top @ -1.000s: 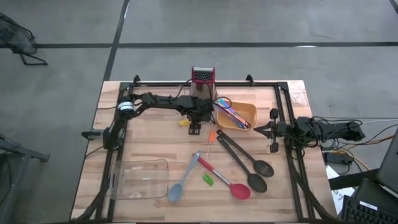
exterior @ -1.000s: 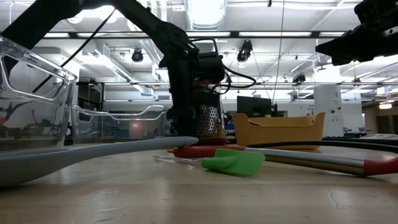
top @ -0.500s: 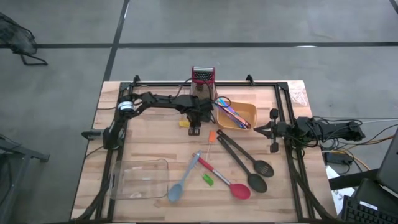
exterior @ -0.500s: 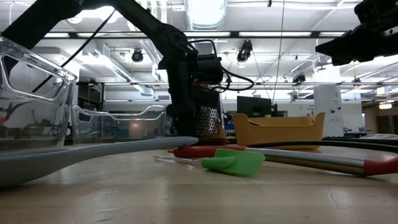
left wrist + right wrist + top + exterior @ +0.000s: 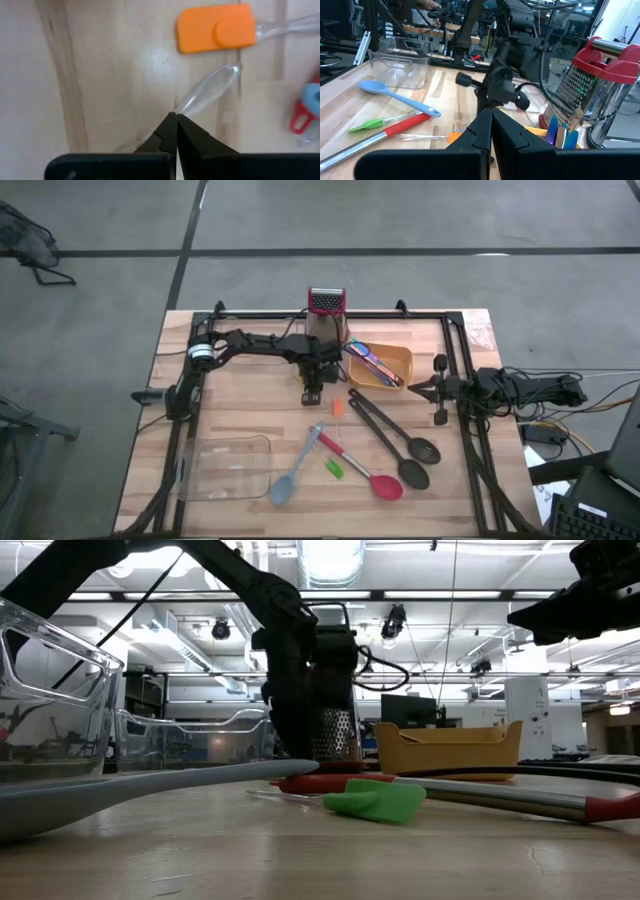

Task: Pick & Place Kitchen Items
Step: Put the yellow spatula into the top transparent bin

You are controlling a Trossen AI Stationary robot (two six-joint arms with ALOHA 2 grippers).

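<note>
My left gripper (image 5: 311, 394) points down at the table's middle, in front of the grater, shut above a small utensil's clear handle (image 5: 210, 87); the utensil's head is hidden under the gripper. An orange block (image 5: 215, 35) with its own clear handle lies just beyond. A black slotted spoon, a black solid spoon, a red-headed spoon (image 5: 365, 470), a grey-blue spatula (image 5: 295, 470) and a green block (image 5: 333, 469) lie flat on the wood nearer the front. Thin sticks (image 5: 372, 362) lie in the orange bowl. My right gripper (image 5: 437, 390) waits shut at the table's right edge. My left gripper has its two shut fingertips above the narrow end of the clear handle (image 5: 181, 106), pointing down. The handle runs out from under the fingertips and lies flat on the table.
A red-topped metal grater (image 5: 326, 315) stands at the far edge, just behind my left gripper. The orange bowl (image 5: 400, 358) sits to its right. A clear plastic tray (image 5: 225, 468) lies at the front left. Black rails frame the table.
My left gripper has shut and shifted slightly toward the table's near edge. The yellow block that lay beside it still shows a little in the high view.
</note>
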